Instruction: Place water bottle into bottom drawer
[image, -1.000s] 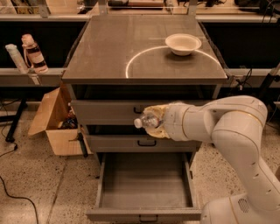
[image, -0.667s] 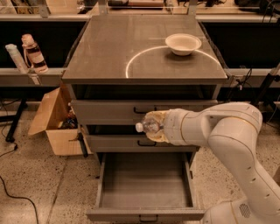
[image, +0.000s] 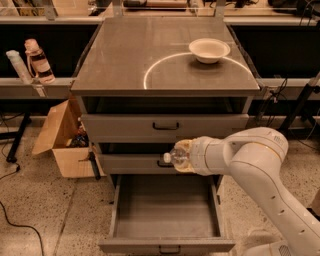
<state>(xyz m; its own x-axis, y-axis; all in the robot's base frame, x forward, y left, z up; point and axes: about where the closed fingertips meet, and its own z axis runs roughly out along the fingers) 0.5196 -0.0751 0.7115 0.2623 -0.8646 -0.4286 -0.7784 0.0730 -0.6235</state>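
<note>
fingers (image: 184, 146) around water bottle (image: 175, 157), above drawer (image: 165, 206)

You have a single view. It looks from above and in front of the cabinet, facing it and tilted down, at close range. It takes in the cabinet top (image: 130, 50) whole, all three drawer fronts and the open bottom drawer (image: 165, 205). The arm (image: 260, 160) enters from lower right. The gripper (image: 182, 156), clasping the water bottle (image: 174, 157), sits near centre frame, before the middle drawer (image: 125, 163)
</note>
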